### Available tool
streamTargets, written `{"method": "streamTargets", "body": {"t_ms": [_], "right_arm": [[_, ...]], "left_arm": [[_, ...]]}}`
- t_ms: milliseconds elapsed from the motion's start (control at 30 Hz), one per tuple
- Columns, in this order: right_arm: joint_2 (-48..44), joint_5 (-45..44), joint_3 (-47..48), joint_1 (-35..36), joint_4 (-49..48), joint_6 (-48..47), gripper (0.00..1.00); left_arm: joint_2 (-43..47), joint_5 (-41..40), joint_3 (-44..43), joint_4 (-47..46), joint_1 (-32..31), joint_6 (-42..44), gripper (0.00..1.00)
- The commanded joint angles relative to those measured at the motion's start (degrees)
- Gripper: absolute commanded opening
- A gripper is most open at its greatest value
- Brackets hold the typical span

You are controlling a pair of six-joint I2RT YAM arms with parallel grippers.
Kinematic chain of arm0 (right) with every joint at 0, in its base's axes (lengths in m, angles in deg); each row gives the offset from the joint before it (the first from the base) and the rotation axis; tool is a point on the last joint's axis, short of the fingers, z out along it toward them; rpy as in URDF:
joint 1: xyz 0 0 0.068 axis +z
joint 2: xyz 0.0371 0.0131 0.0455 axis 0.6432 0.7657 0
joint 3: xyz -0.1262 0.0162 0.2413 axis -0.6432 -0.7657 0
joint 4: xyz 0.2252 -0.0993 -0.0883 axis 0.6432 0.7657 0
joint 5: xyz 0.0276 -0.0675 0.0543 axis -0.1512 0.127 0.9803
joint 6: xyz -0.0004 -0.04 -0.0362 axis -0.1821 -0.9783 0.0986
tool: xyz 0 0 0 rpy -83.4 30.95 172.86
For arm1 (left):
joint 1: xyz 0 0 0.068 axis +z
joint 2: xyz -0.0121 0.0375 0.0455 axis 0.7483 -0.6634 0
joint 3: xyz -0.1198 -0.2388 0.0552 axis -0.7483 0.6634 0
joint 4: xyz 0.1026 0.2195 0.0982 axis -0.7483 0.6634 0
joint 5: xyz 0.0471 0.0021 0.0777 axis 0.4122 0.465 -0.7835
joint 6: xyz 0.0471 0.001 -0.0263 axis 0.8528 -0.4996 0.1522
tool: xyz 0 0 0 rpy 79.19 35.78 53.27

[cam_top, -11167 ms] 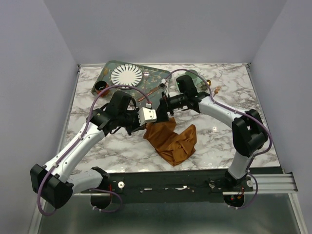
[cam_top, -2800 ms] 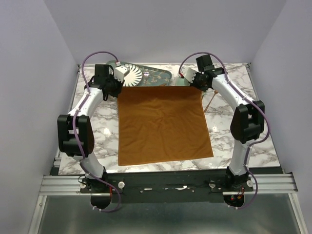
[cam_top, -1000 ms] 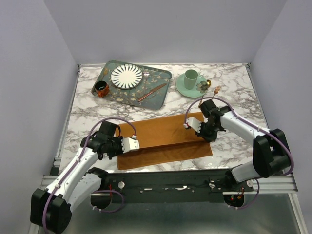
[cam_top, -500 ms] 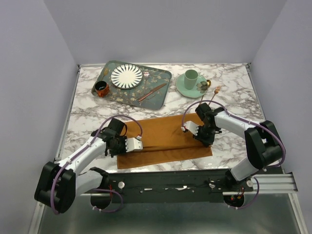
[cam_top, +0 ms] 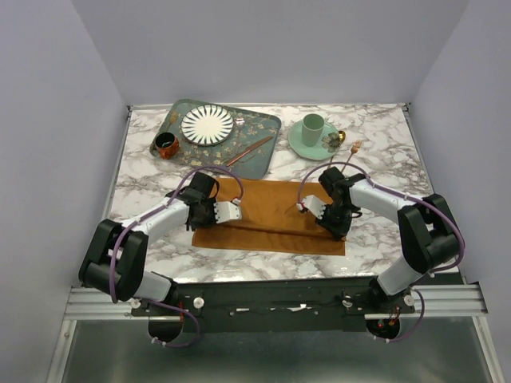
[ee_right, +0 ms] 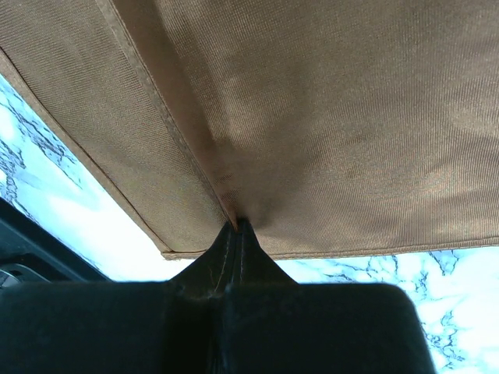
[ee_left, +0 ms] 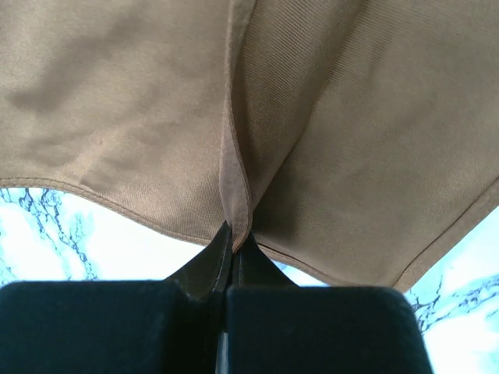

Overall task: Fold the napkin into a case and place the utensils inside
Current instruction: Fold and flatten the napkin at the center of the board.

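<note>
Rust-orange napkin [cam_top: 275, 222] lay folded flat on the marble counter [cam_top: 383, 152], stretched between our two tools. Our left tool [cam_top: 235, 211] was pinching a ridge of its hem, and our right tool [cam_top: 307, 209] was pinching the opposite edge.

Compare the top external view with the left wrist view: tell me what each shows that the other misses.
Only the top external: the right gripper, the green tray with a plate, the cup on its saucer. Only the left wrist: the left gripper shut, pinching a raised ridge of cloth, and hem stitching. Both: the rust-orange napkin folded on the marble table.
</note>
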Motion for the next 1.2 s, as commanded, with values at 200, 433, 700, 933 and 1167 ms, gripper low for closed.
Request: {"method": "streamTargets", "body": {"t_ms": [200,433,700,933,1167], "right_arm": [[-0.68,1.4,4.1,0.01,3.74,1.48,0.01],[-2.18,2.45,3.93,0.01,6.12,0.77,0.01],[-1.39,2.9,2.09,1.06,4.63,1.65,0.01],[1.24,1.58,1.47,0.98,2.25,1.65,0.01],[1.16,0.7,0.68,0.98,2.16,1.04,0.01]], "left_arm": [[8.93,2.58,-1.26,9.34,1.01,5.9,0.0],[13.95,4.51,-0.12,13.3,1.1,7.4,0.01],[14.66,8.38,1.99,14.8,0.92,7.67,0.01],[12.64,8.21,4.97,13.22,0.66,7.49,0.02],[12.72,6.1,7.97,11.2,0.75,8.37,0.09]]}}
